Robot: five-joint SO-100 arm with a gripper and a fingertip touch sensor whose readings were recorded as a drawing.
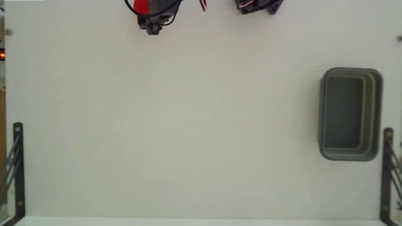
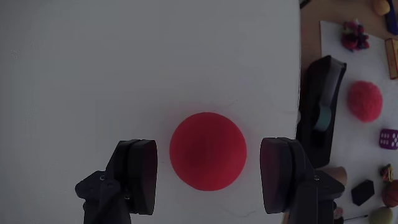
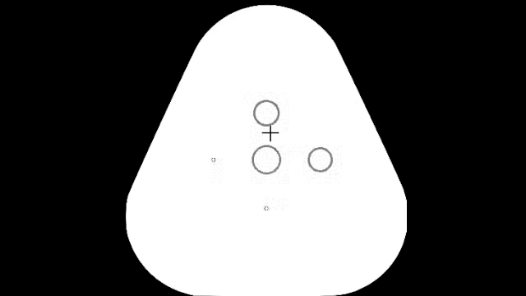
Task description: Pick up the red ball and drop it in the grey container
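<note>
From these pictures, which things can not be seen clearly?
- Red ball: in the fixed view only a red sliver shows, the arm and top edge hide the rest.
- Pincer: the wrist view's bottom edge cuts it; whether its fingers touch the ball is unclear.
- Grey container: absent from the wrist view.

arm (image 1: 154,12) cut off at fixed view's top edge

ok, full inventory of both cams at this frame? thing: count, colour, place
smooth red ball: 1, bright red, on the white table between the open fingers, untouched.
rectangular grey-green plastic container: 1, right side in the fixed view, empty.
white table: 1, white.
black metal brackets: 2, bottom corners in the fixed view.
fuzzy pink-red ball: 1, off-table clutter at right in the wrist view.
two-finger gripper: 1, black, open around the ball.
</note>
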